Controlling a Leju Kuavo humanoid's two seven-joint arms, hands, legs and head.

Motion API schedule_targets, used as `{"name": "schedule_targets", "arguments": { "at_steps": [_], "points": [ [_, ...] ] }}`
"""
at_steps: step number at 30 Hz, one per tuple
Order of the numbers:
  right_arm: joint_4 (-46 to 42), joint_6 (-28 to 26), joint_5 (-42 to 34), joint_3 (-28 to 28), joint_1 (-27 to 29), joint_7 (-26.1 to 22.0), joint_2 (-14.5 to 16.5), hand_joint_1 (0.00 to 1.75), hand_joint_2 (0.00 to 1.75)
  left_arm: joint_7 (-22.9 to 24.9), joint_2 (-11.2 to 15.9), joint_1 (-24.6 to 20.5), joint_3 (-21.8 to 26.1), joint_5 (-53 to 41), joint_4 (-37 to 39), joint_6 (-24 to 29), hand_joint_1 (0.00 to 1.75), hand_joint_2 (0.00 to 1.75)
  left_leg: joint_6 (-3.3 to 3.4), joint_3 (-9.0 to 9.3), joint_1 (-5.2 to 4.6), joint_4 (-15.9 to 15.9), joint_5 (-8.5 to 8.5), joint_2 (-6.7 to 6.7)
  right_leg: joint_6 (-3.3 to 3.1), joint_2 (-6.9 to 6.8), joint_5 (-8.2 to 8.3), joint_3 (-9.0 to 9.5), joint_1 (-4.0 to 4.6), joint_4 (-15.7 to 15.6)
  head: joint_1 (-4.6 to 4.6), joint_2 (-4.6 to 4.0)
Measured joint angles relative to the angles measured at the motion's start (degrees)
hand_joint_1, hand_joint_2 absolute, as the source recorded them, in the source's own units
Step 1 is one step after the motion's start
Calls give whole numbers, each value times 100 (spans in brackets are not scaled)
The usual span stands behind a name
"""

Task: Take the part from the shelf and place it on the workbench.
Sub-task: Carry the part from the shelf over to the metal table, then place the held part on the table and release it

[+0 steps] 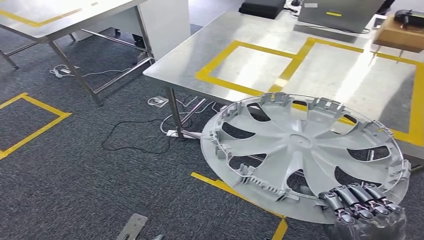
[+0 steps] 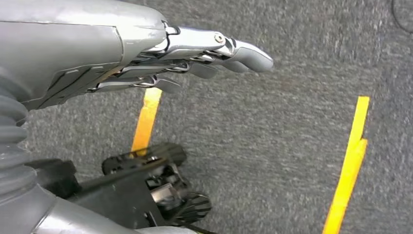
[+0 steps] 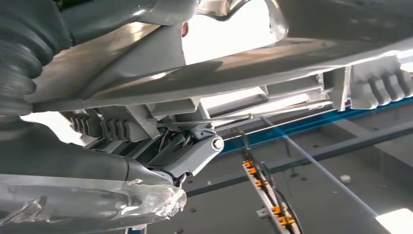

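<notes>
Workbench (image 1: 320,75) edge under right hand's (image 1: 362,202) part (image 1: 300,150)

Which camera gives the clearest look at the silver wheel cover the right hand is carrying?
The head view: the wheel cover shows nearly whole, spokes and rim clips plain, with the right hand gripping its near rim by the workbench. The right wrist view shows a close, partial underside of its rim. The left wrist view looks at carpet.

Left hand (image 2: 195,58): silver-grey fingers, ribbed grey wrist cover.
</notes>
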Motion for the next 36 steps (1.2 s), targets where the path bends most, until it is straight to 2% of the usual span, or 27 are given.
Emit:
{"name": "schedule_targets", "arguments": {
  "at_steps": [1, 2, 3, 5, 6, 7, 8, 9, 11, 13, 14, 15, 16, 17, 19, 21, 24, 26, 27, 29, 30, 31, 32, 33, 34, 35, 36],
  "points": [
    [0, 0, 1, -1, 5, -1, -1, 175, 175, 0, 0, 0, 0, 0, 0, 0, 0, 175, -6, 7, 0, 1, -10, 79, 19, -19, 67, 20, -11, -16, 2, 0],
    [0, 0, 1, -1, 8, -2, -3, 175, 175, 0, -3, -4, 0, 0, 0, 0, 0, 175, -16, 24, 0, 2, -24, 150, 28, -53, 228, 161, -20, -256, 1, 0],
    [-1, 0, 1, -1, 9, -7, -5, 175, 175, 0, -7, -9, 0, 0, -1, 0, 0, 175, -33, 49, 0, 2, -42, 214, 29, -136, 430, 396, -26, -660, 3, 0],
    [-4, 0, 0, -4, 2, -42, -7, 175, 175, 0, -10, -14, 0, 2, -1, 0, 0, 175, -88, 99, -29, 8, -81, 320, -19, -349, 656, 819, 6, -1376, -3, 0],
    [-9, 0, -1, -14, -1, -77, -7, 175, 175, 0, -11, -16, 0, 8, -1, 0, 0, 175, -117, 115, -44, 14, -93, 362, -55, -408, 684, 922, 23, -1550, -6, 0],
    [-13, 0, -1, -34, 0, -121, -7, 175, 175, 0, -11, -18, 0, 19, 0, -1, 0, 175, -142, 125, -56, 16, -100, 409, -94, -399, 665, 940, 43, -1585, -11, 0],
    [-19, 0, -2, -64, 8, -167, -7, 175, 175, -1, -12, -22, 0, 34, 0, -1, 0, 175, -166, 137, -55, 18, -104, 459, -134, -325, 677, 932, 42, -1587, -14, 0],
    [-20, 0, -1, -101, 26, -203, -7, 175, 175, -3, -13, -30, 1, 54, -1, -4, 0, 175, -196, 148, -45, 27, -130, 451, -168, -270, 686, 930, 34, -1596, -12, 0],
    [-19, 0, -1, -181, 67, -235, -7, 175, 175, -14, -8, -50, 2, 96, -1, -12, 0, 175, -251, 86, -21, 225, -303, 254, -245, -159, 707, 940, 10, -1622, -28, 0],
    [1, 0, -1, -244, 98, -230, -7, 175, 175, -25, 6, -45, 3, 128, 0, -17, 0, 175, -274, -200, -6, 857, -655, -3, -300, -49, 717, 943, -1, -1631, -51, 0],
    [21, 0, 0, -271, 109, -220, -7, 175, 175, -26, 17, -30, 3, 139, 0, -18, 0, 175, -277, -393, -6, 1251, -819, -53, -316, 9, 717, 941, 2, -1631, -56, 0],
    [48, 1, 1, -296, 123, -206, -7, 175, 175, -26, 29, -14, 4, 151, 0, -19, 0, 175, -278, -551, -6, 1548, -897, -71, -324, 66, 715, 942, 5, -1630, -59, 0],
    [79, 1, 1, -317, 137, -181, -7, 175, 175, -26, 41, -2, 5, 165, 0, -19, 0, 175, -274, -638, -7, 1675, -863, -78, -328, 118, 712, 946, 7, -1629, -60, 0],
    [119, 2, 2, -332, 145, -142, -7, 175, 175, -26, 51, 2, 6, 184, 0, -18, 0, 175, -265, -622, -7, 1578, -712, -81, -329, 164, 706, 956, 8, -1626, -62, 0],
    [209, 2, 2, -341, 153, -40, -10, 175, 175, -26, 71, -3, 7, 226, -1, -17, 0, 175, -234, -356, -4, 897, -253, -104, -313, 236, 685, 983, 8, -1616, -66, 0],
    [313, 2, 3, -341, 142, 47, -24, 175, 175, -26, 87, -16, 7, 263, -1, -25, 0, 175, -202, -100, -3, 282, -32, -151, -262, 282, 656, 975, 27, -1582, -69, 0],
    [447, 2, 4, -341, 132, 95, -61, 175, 175, -25, 95, -16, 10, 289, 0, -31, 0, 175, -137, -59, -17, 127, -51, -171, -161, 298, 645, 935, 23, -1578, -70, 0],
    [521, 2, 5, -340, 133, 110, -93, 175, 175, -24, 96, -11, 13, 295, 0, -31, 0, 175, -67, -42, -3, 94, -39, -157, -98, 203, 557, 861, 14, -1447, -48, 0],
    [553, 2, 6, -340, 128, 120, -109, 175, 175, -23, 95, -10, 14, 297, 0, -30, 0, 175, -37, -30, 7, 82, -37, -147, -74, 134, 439, 742, 13, -1219, -29, 0],
    [613, 2, 5, -339, 114, 140, -133, 175, 175, -21, 96, 3, 15, 298, -1, -28, 0, 175, 2, -16, 2, 82, -58, -119, -38, 29, 129, 347, 8, -478, 5, 0],
    [644, 2, 5, -339, 112, 145, -143, 175, 175, -19, 98, 13, 16, 299, -1, -26, 0, 175, 9, -5, -1, 84, -72, -104, -26, 11, 28, 148, 6, -133, 5, 0],
    [673, 2, 5, -339, 113, 148, -152, 175, 175, -18, 99, 21, 16, 299, -1, -25, 0, 175, 11, 13, -3, 85, -92, -93, -19, 4, 27, 24, 6, 50, 5, 0],
    [701, 2, 6, -339, 115, 149, -161, 175, 175, -17, 99, 26, 17, 299, 0, -25, 0, 175, 8, 44, -3, 86, -116, -87, -19, -2, 142, 9, 6, 15, 7, 0],
    [723, 2, 6, -339, 118, 149, -170, 175, 175, -17, 97, 27, 18, 299, 0, -24, 0, 175, 0, 88, -2, 86, -147, -85, -28, -13, 353, 115, 5, -248, 7, 0],
    [737, 2, 6, -339, 118, 150, -179, 175, 175, -17, 95, 27, 19, 299, -1, -24, 0, 175, -15, 137, -2, 86, -183, -84, -43, -37, 580, 291, 7, -639, 9, 0],
    [748, 2, 7, -339, 112, 150, -186, 175, 175, -17, 93, 25, 19, 299, -1, -24, 0, 175, -40, 176, -13, 87, -219, -82, -60, -66, 731, 475, 19, -997, 8, 0],
    [753, 2, 6, -339, 104, 152, -192, 175, 175, -17, 94, 22, 20, 299, -1, -24, 0, 175, -70, 200, -24, 92, -251, -79, -89, -87, 794, 628, 32, -1278, 6, 1]
  ]
}}
